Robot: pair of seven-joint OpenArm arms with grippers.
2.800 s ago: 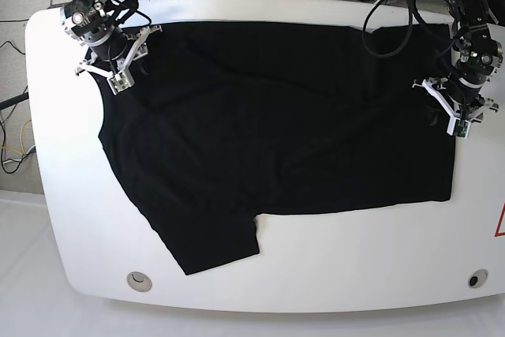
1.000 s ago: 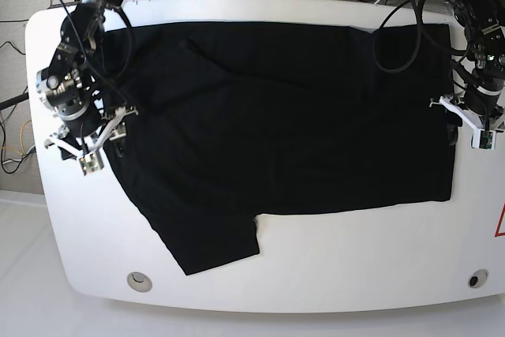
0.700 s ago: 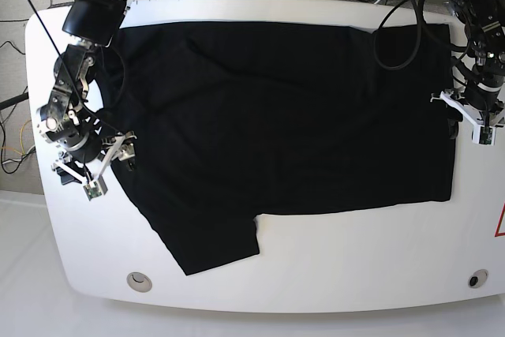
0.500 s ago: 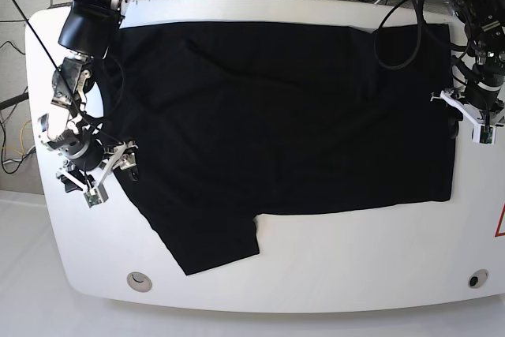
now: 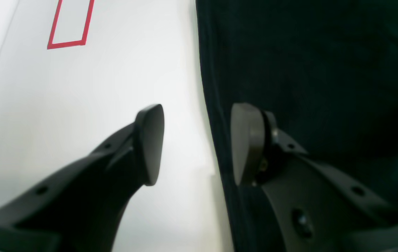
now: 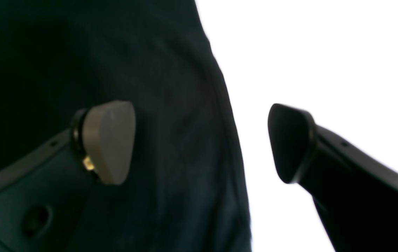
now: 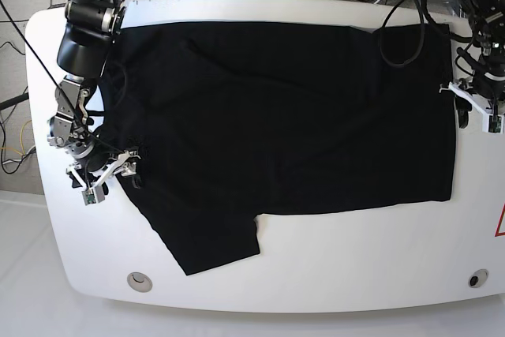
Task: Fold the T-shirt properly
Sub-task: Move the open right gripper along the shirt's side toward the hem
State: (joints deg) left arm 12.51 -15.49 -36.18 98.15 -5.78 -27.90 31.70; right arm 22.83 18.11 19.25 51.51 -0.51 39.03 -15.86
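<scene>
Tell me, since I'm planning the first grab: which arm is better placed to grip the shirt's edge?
Likely the right. Its end effector is open and straddles the shirt hem. The left end effector also straddles an edge, but it is higher and less open.

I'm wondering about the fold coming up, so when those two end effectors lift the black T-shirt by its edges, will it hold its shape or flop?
The T-shirt lies flat and matte on the table, so it will probably drape and sag. Its thin edge sits between the open left end effector and right end effector, so it may bunch or slip.
</scene>
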